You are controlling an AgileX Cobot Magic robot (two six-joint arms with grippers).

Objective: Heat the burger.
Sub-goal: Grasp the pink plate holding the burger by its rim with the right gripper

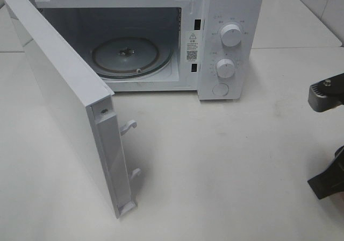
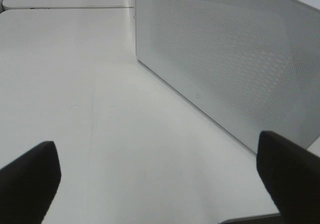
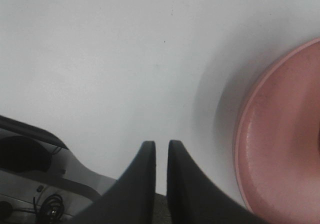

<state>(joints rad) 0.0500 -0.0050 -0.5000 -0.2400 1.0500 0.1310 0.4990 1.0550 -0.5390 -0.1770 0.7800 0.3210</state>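
The burger is not in view in any frame. The white microwave [image 1: 231, 4] stands at the back with its door [image 1: 59, 90] swung wide open to the left; the glass turntable [image 1: 131, 55] inside is bare. My left gripper [image 2: 156, 144] is open and empty, low over the table beside the door's perforated outer face [image 2: 230, 59]. My right gripper [image 3: 161, 149] is shut on nothing, above bare table beside the rim of the pink plate [image 3: 280, 149]. Only dark parts of the right arm [image 1: 327, 93] show at the right edge of the exterior view.
The white table [image 1: 215, 165] stretches in front of the microwave. The open door juts out toward the front left. Two knobs [image 1: 231, 35] and a button sit on the microwave's right panel. A grey base with cabling [image 3: 35, 184] lies near my right gripper.
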